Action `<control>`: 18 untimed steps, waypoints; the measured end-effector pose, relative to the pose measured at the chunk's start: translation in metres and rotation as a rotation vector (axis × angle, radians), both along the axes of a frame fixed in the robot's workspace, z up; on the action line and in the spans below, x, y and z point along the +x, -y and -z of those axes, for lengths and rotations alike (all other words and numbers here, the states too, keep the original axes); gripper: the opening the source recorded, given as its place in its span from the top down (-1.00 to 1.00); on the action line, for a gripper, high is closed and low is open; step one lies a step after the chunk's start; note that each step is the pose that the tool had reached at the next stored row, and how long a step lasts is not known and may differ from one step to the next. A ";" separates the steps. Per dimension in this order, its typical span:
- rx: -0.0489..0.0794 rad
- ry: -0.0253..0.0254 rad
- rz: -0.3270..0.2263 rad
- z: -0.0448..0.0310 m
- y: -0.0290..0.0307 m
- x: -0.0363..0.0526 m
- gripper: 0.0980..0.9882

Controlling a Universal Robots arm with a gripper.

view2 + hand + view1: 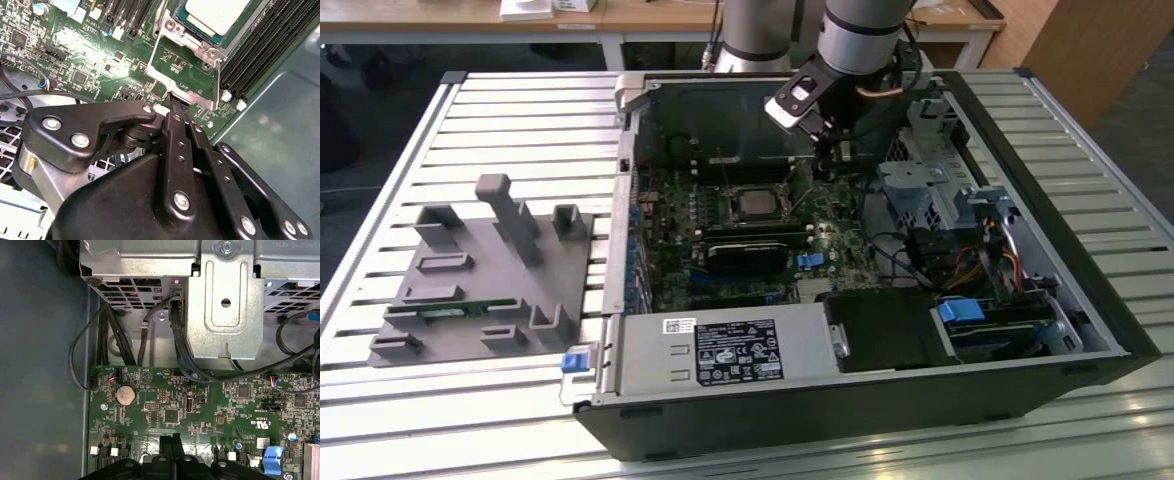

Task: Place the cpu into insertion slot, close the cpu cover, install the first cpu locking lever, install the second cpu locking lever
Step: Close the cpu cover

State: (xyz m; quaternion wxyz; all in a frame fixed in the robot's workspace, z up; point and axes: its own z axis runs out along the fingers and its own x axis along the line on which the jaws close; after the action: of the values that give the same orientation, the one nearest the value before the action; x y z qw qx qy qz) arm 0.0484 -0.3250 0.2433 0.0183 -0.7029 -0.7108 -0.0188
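Pale slatted metal table (400, 150) carries everything, with wooden desks at the back. Well off toward the exterior view's left of the gripper (833, 168) sits a grey moulded fixture block (480, 280). Next comes the open computer case (854, 430), where a black label (736, 352) on the silver-grey power-supply box carries small print and symbols too fine for me to make out. White lettering also dots the green motherboard (165, 405).

The cpu (217, 12), a flat square with a dull pale metal top, lies seated in the insertion slot (723, 206), near the gripper on the exterior view's left. Between chip and gripper is the cpu cover (197, 96), a thin silvery frame with green board showing through its window, not lying over the chip. The black fingers (172, 145) are pressed narrow together, tips at the cover's near edge. Whether they pinch it, I cannot tell.
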 end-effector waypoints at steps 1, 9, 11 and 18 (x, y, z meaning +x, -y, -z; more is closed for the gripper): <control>0.000 0.0000 0.000 0.0000 0.0000 -0.0003 0.95; 0.000 0.0000 0.000 0.0000 0.0000 -0.0028 0.95; 0.000 0.0000 0.000 0.0001 0.0000 -0.0039 0.95; 0.000 0.0000 0.000 0.0002 0.0000 -0.0055 0.95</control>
State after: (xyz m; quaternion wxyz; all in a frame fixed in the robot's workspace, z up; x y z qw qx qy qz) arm 0.0429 -0.3250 0.2431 0.0184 -0.7029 -0.7108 -0.0189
